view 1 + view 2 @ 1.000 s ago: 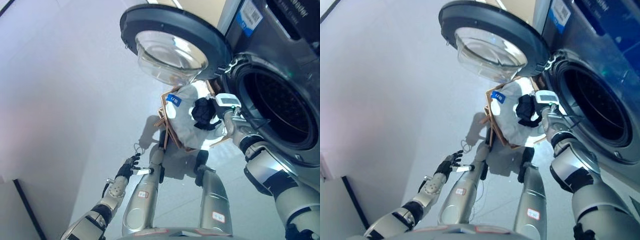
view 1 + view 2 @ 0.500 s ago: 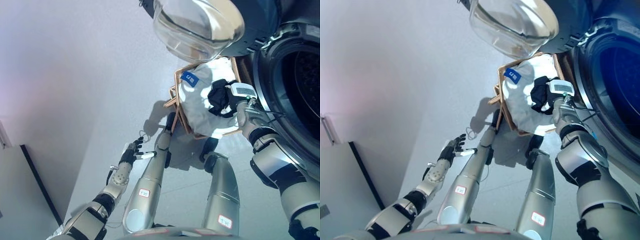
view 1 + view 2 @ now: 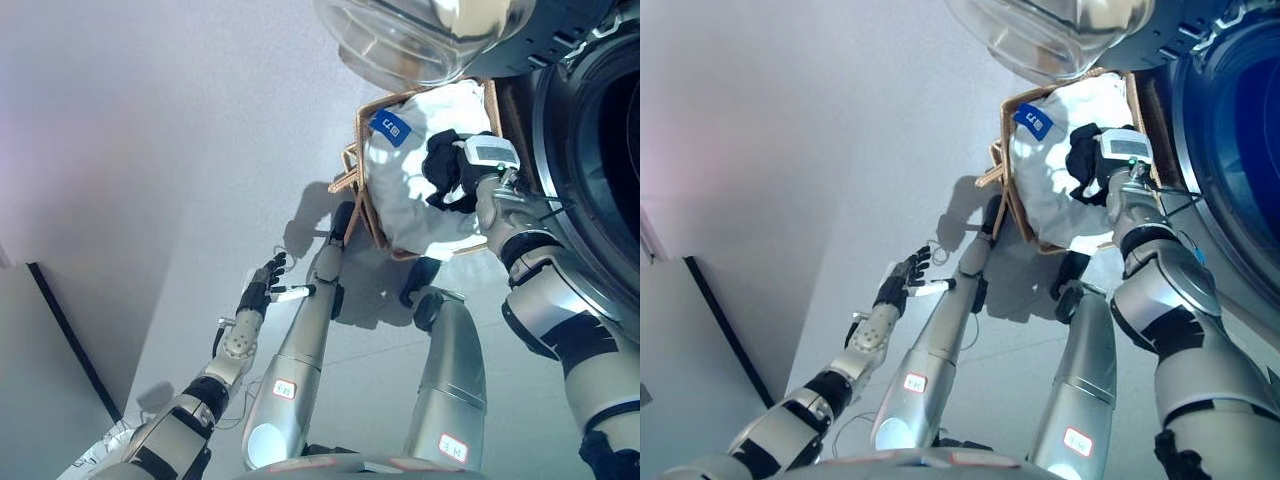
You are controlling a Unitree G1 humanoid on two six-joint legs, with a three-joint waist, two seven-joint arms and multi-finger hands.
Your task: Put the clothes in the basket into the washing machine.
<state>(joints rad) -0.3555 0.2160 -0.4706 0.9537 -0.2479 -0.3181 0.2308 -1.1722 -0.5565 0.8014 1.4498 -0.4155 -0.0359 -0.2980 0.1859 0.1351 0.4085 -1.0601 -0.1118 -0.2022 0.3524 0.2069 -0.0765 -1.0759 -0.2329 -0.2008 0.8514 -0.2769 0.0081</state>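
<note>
A wooden-framed basket (image 3: 354, 188) stands on the floor in front of the washing machine (image 3: 600, 150). It is full of white cloth (image 3: 405, 195) with a blue label (image 3: 390, 127). My right hand (image 3: 447, 170) rests on top of the cloth inside the basket, its dark fingers spread over the fabric. My left hand (image 3: 262, 287) hangs low at my left side, apart from the basket, fingers relaxed and holding nothing. The machine's round door (image 3: 430, 35) is swung open above the basket.
The dark drum opening shows at the right edge, just beside the basket. The open door with its glass bowl overhangs the basket's far side. Pale floor spreads to the left, and a dark skirting line (image 3: 70, 335) runs along the lower left.
The whole picture has shifted, so the camera has moved. My right hand stays on the white cloth in the basket. My left hand stays at my side.
</note>
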